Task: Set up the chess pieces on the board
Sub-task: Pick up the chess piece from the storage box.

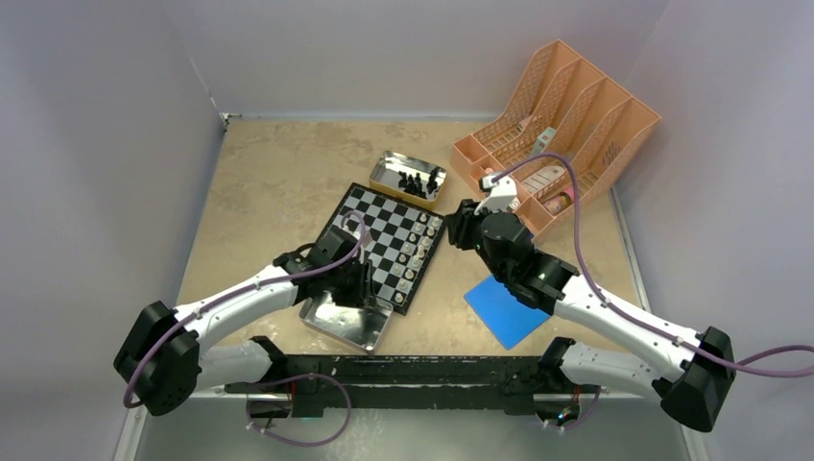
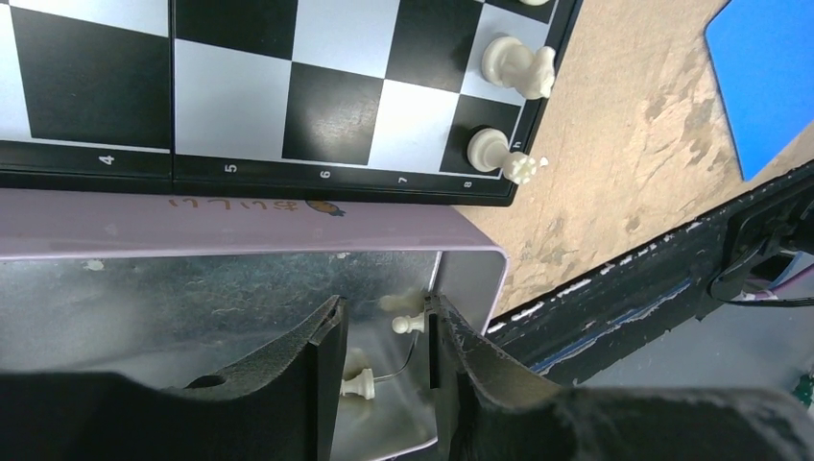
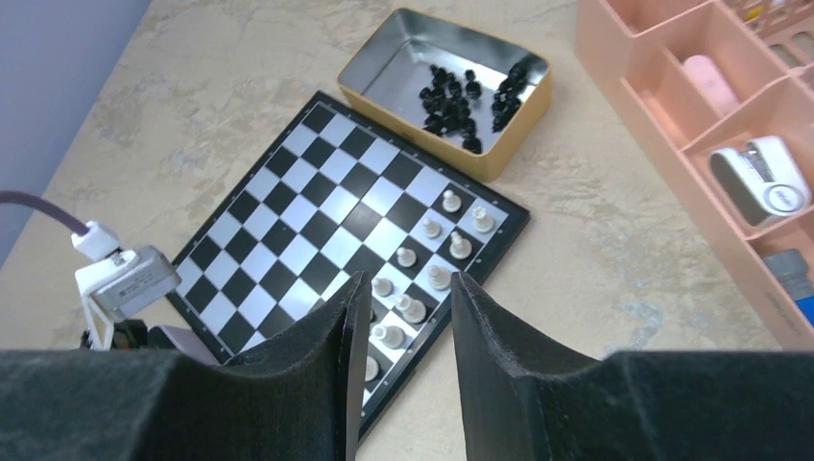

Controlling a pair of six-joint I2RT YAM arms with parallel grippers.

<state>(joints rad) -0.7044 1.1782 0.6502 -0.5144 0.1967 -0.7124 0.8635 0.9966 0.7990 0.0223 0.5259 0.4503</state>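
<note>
Beige table (image 1: 269, 182), board (image 1: 380, 232) skewed; left gripper (image 2: 384, 315), right gripper (image 3: 410, 286) both apart; pawn (image 2: 408, 325) lies sideways.

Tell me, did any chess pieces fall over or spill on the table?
None spilled on the table. The white pieces on the board stand upright along one edge. A few white pawns lie on their sides, but inside the near tin, and the black pieces sit heaped in the far tin.

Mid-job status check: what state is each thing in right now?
board: lying flat, partly set
white pieces: some placed along one board edge, a few loose in near tin
black pieces: heaped in far tin
left gripper: open, over near tin
right gripper: open, empty, above board
</note>
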